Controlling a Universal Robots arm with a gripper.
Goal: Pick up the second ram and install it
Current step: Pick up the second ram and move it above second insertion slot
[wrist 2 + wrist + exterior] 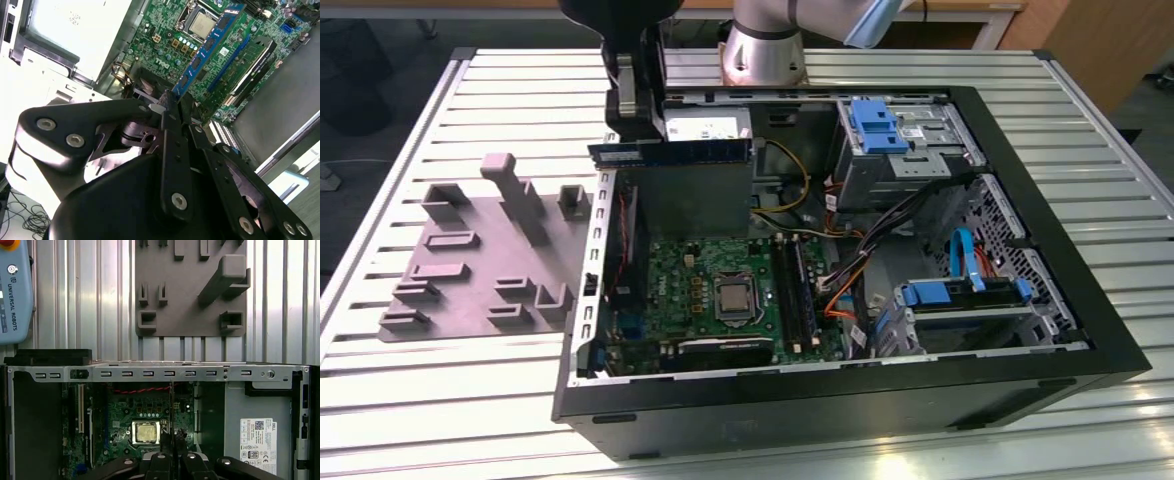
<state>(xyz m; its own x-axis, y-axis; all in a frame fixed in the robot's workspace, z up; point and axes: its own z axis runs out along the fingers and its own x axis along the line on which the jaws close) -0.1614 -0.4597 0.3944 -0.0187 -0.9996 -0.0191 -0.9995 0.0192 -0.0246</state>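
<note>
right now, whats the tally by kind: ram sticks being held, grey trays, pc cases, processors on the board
ram stick held in the fingers above the case: 1
grey tray: 1
open pc case: 1
processor on the board: 1
total: 4

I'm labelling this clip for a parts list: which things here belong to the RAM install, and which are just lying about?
In the job: the second ram, held above the open computer case by the gripper, jaws shut on it; the memory sockets on the motherboard.
Lying about: the grey tray; the blue drive brackets; the teach pendant.
</note>
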